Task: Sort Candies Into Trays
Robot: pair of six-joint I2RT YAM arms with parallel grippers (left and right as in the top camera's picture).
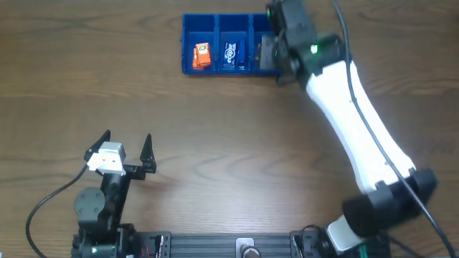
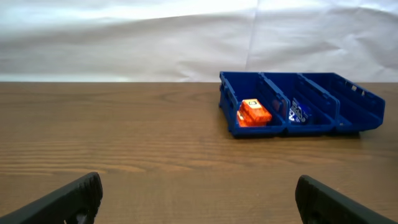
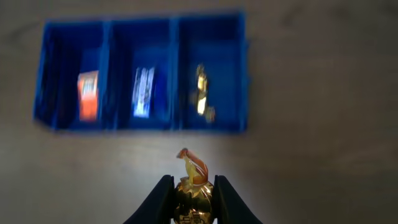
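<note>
Three compartments of the blue tray [image 3: 143, 121] seem stocked already; we hold one gold candy [image 3: 190, 165] clamped in the right gripper [image 3: 191, 183] near it, undelivered, left gripper [image 1: 128, 136] spread wide, empty.

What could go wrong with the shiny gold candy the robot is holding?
The right hand pinches the gold candy, and the blue tray looks ahead of it, not under it. Letting go now could drop the candy on the table. The bin with the gold candies is right beside the one with the blue candy, so a small miss might mix them.
</note>
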